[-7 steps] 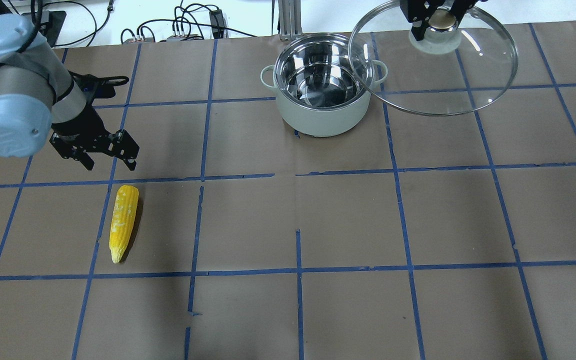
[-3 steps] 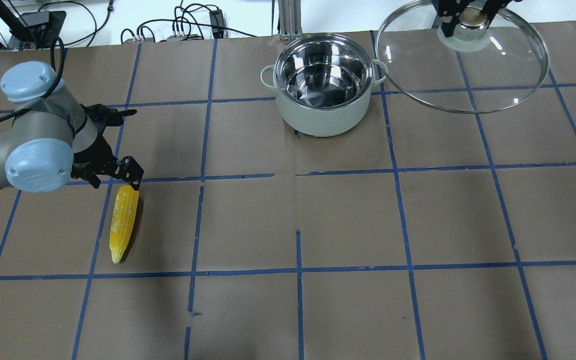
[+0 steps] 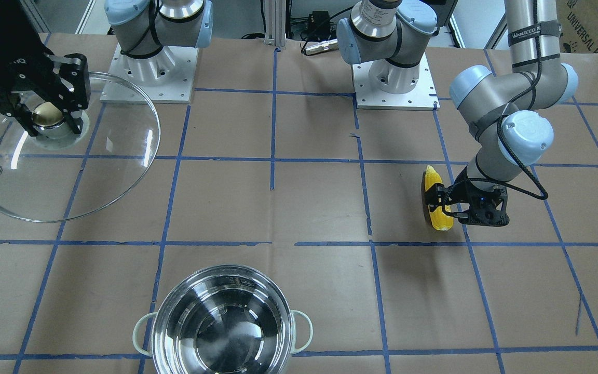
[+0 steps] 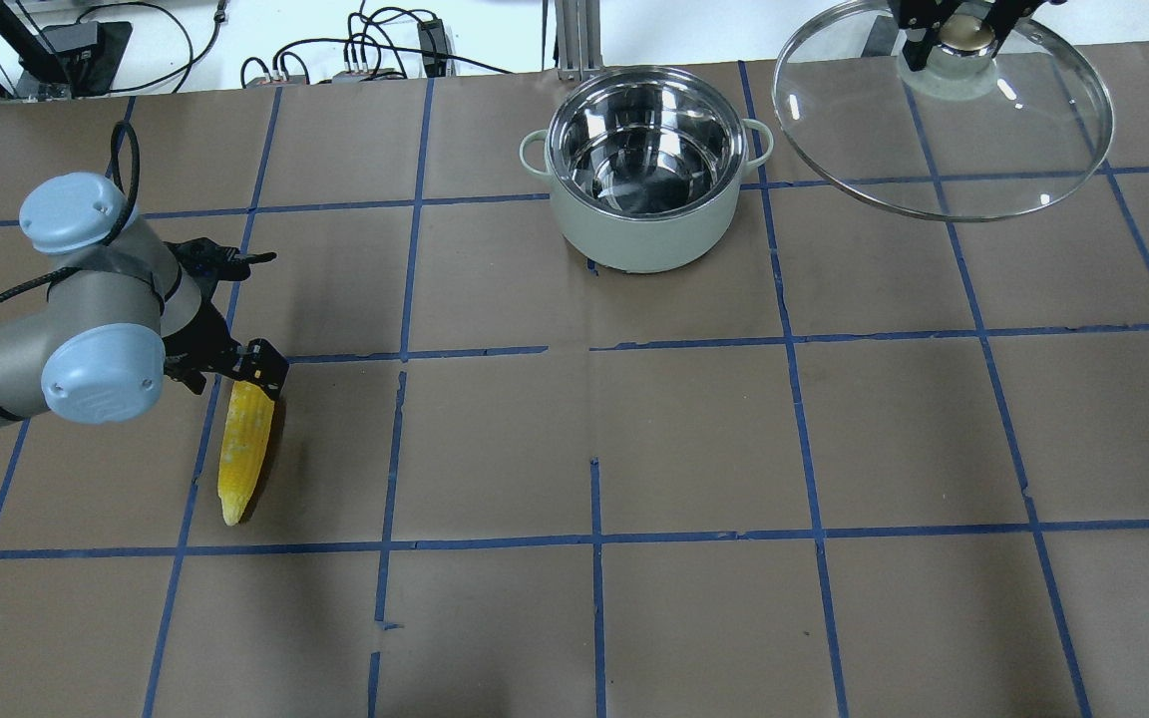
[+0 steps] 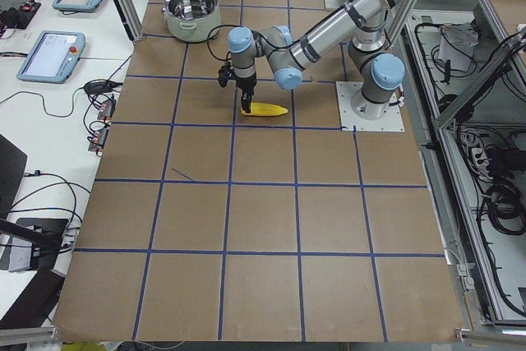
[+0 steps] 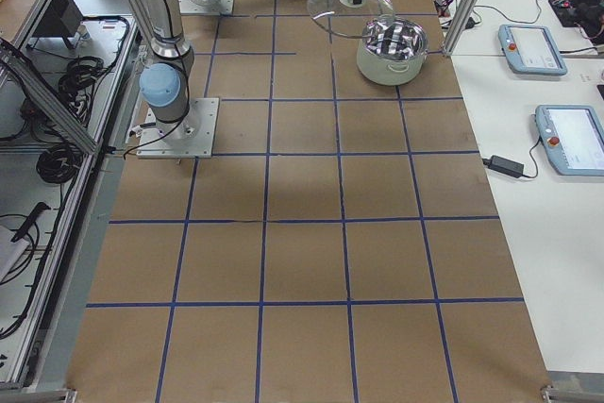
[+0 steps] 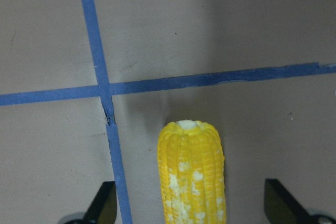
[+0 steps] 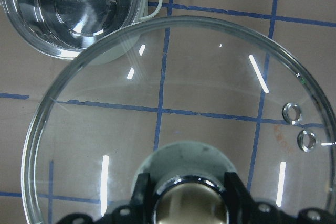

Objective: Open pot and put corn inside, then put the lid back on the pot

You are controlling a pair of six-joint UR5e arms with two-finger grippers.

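Corn [image 4: 240, 454] lies flat on the taped table [image 4: 694, 439], well apart from the pot [image 4: 646, 244]. We see the left gripper [image 7: 191, 208] low over its blunt end, fingers spread wide on either side with gaps showing. The pot stands open and empty. On its right, the right gripper [image 4: 966, 38] is clamped on the knob of the lid [image 4: 934, 140], holding it about level above the table.
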